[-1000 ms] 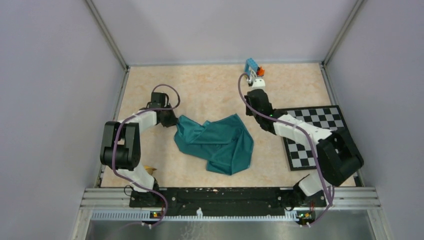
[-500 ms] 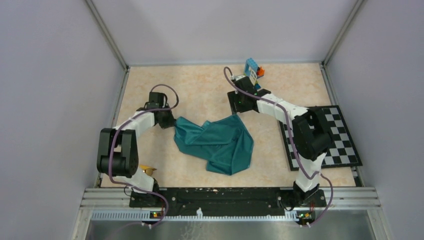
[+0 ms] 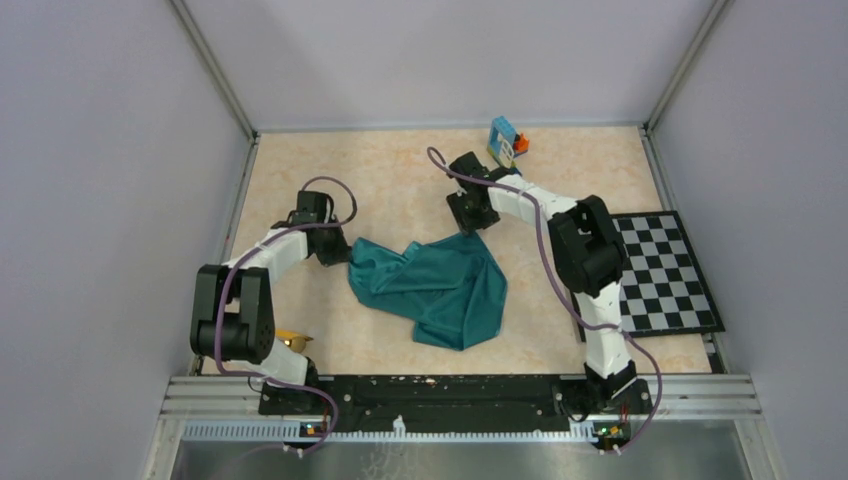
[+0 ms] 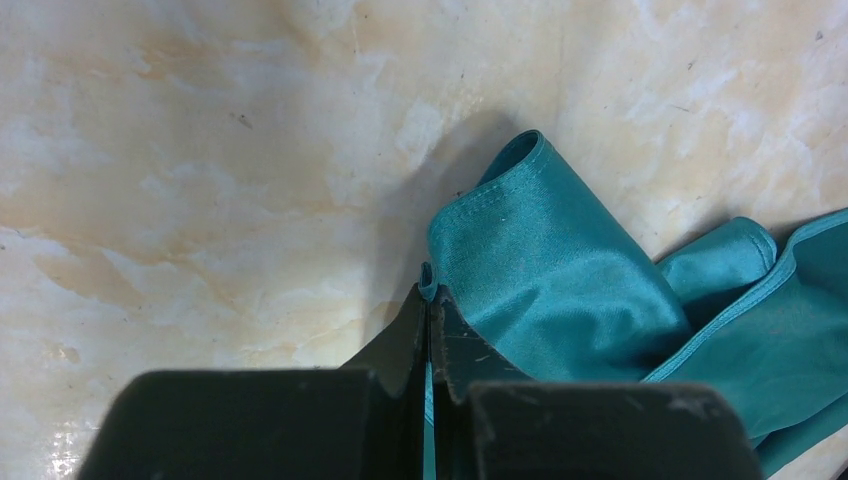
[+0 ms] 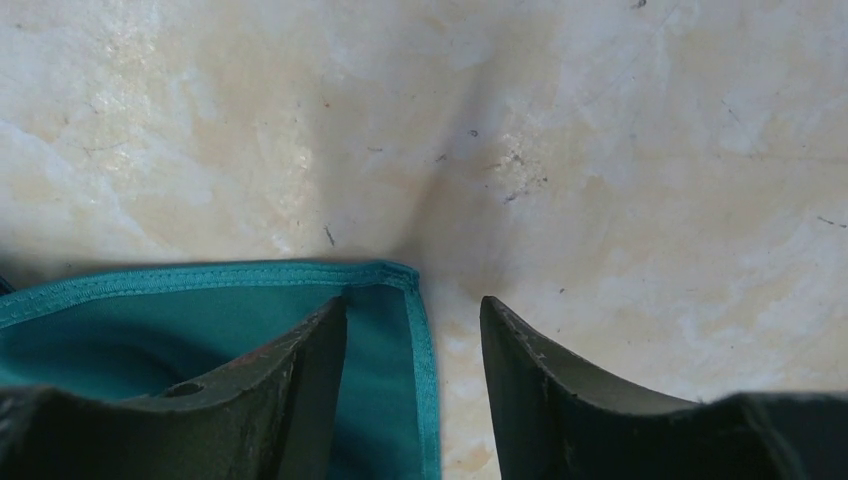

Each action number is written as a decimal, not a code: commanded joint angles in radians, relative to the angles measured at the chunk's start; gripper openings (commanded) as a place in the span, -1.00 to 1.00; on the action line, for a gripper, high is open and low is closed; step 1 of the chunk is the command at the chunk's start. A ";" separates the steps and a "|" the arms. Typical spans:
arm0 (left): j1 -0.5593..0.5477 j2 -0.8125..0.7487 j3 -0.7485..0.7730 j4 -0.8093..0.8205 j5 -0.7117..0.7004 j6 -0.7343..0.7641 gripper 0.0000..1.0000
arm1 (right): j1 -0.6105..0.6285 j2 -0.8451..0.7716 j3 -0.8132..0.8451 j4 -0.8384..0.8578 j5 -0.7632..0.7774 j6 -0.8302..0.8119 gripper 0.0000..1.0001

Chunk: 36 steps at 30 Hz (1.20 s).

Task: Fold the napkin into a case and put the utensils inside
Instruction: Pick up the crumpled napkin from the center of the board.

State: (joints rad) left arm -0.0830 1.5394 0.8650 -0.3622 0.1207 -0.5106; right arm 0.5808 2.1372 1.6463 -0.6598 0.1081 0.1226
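The teal napkin (image 3: 432,285) lies crumpled in the middle of the table. My left gripper (image 3: 345,250) is at its left edge and is shut on a fold of the hem (image 4: 428,285); the napkin (image 4: 545,275) bunches to the right of the jaws. My right gripper (image 3: 470,222) stands open over the napkin's far corner (image 5: 385,300). Its left finger (image 5: 305,370) is above the cloth and its right finger (image 5: 545,385) is above bare table. A golden-yellow utensil (image 3: 293,338) peeks out beside the left arm's base, mostly hidden.
Blue-orange toy blocks (image 3: 507,140) stand at the far edge behind the right gripper. A black-and-white checkerboard mat (image 3: 668,275) lies at the right. Grey walls enclose the table on three sides.
The right arm swung from the toy blocks down to the napkin's far corner and its jaws opened. The left gripper closed on the napkin's left edge.
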 commanded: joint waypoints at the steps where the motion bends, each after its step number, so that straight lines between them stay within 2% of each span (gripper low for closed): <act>1: -0.001 -0.054 -0.012 0.009 0.020 -0.003 -1.00 | 0.030 0.049 0.063 -0.056 0.029 -0.015 0.04; 2: -0.001 -0.059 -0.013 0.006 0.020 -0.003 -1.00 | 0.034 0.061 0.057 -0.050 0.031 -0.009 0.03; 5: -0.001 -0.073 -0.012 -0.005 0.016 -0.003 -1.00 | 0.041 0.098 0.037 -0.033 0.022 0.023 -0.20; 10: -0.001 -0.112 -0.003 -0.034 -0.001 0.006 -1.00 | 0.040 0.093 -0.027 0.060 0.037 0.054 -0.96; 11: -0.001 -0.122 -0.002 -0.043 -0.007 0.006 -1.00 | 0.040 0.083 -0.037 0.085 0.053 0.052 -1.00; 16: 0.000 -0.198 0.027 -0.109 -0.059 -0.021 -1.00 | 0.040 -0.081 -0.120 0.250 0.200 0.054 -1.00; 21: 0.001 -0.342 0.103 -0.199 -0.137 -0.054 -1.00 | 0.042 -0.458 -0.342 0.509 0.179 0.020 -1.00; 24: 0.000 -0.430 0.167 -0.253 -0.153 -0.068 -1.00 | 0.045 -0.655 -0.438 0.602 0.159 0.012 -1.00; 33: 0.000 -0.735 0.414 -0.293 -0.068 -0.108 -1.00 | 0.064 -1.138 -0.560 0.713 -0.062 0.029 -1.00; 36: 0.000 -0.805 0.505 -0.287 -0.039 -0.116 -1.00 | 0.067 -1.273 -0.578 0.759 -0.206 0.051 -1.00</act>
State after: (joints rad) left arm -0.0830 0.8154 1.2602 -0.6540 0.0349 -0.6067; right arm 0.6331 0.9779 1.1030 0.0208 0.0891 0.1490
